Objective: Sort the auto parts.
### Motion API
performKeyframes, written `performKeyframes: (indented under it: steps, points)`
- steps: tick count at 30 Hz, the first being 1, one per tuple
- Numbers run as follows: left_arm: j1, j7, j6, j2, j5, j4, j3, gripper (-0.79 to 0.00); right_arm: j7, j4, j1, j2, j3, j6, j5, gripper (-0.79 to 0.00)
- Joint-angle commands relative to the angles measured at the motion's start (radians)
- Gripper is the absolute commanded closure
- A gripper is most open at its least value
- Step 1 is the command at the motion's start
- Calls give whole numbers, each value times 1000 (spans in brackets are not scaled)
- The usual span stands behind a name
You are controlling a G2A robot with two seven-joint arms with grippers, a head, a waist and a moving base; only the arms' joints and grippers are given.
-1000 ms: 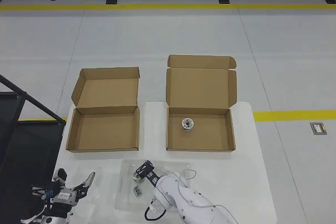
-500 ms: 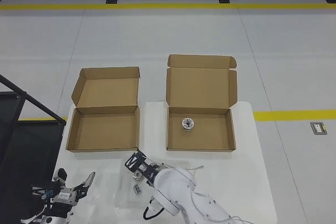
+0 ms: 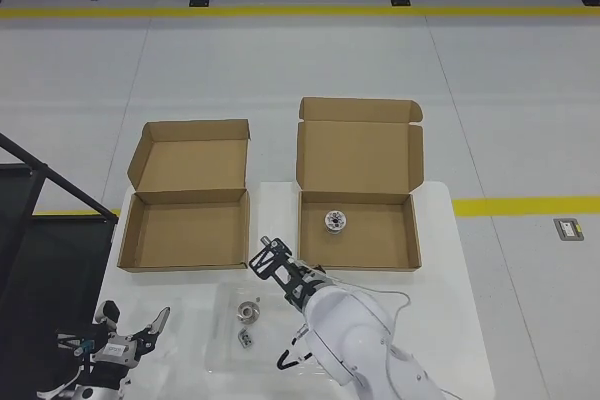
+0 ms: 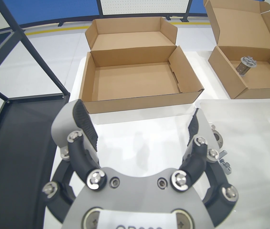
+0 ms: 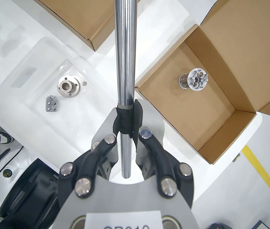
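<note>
Right wrist view: my right gripper [image 5: 127, 120] pinched a polished steel rod [image 5: 124, 48] between its black pads [image 5: 138, 117]. The fingers were pressed together on the shaft near one end, and a short stub ran back toward the palm. The long end pointed out past the fingertips, over the gap between the left box [image 4: 135, 77] and the right box [image 5: 220, 48], both cardboard with lids folded back.

Seen from above, that gripper hung over the white table [image 3: 440, 300], just in front of the right box's near corner. A spool-like metal part [image 5: 194, 79] stood on that box's floor.

Beside the rod, a clear plastic tray [image 5: 18, 72] held a round flanged hub [image 5: 68, 87]. A small grey bracket [image 5: 52, 104] lay just beside the hub, the two apart.

My left gripper [image 4: 139, 122] had its ribbed fingers spread wide, with nothing between them. It hovered over the table's near edge, in front of the left box and next to the tray.
</note>
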Motion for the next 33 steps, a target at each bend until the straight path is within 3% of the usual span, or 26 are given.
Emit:
performKeyframes:
  steps: [1, 4, 8, 12, 19, 28, 31, 33]
  points:
    - [0, 0, 0, 0, 0, 0, 0, -785, -33, 35, 9, 0, 46, 49, -8, 0]
    - [0, 0, 0, 0, 0, 0, 0, -785, -74, 71, 37, 3, 120, 98, -38, 0]
    - [0, 0, 0, 0, 0, 0, 0, -785, -155, 124, 69, 15, 226, 20, -15, 0]
    - [0, 0, 0, 0, 0, 0, 0, -785, -177, 270, 136, 28, 323, -69, 17, 0]
    - [0, 0, 0, 0, 0, 0, 0, -785, -171, 628, 316, 29, 359, -163, 68, 0]
    - [0, 0, 0, 0, 0, 0, 0, -785, -171, 644, 325, 29, 362, -157, 70, 0]
    - [0, 0, 0, 0, 0, 0, 0, -785, -259, 655, 311, 31, 331, -185, 17, 0]
    - [0, 0, 0, 0, 0, 0, 0, -785, -368, 688, 311, 35, 315, -271, 0, 0]
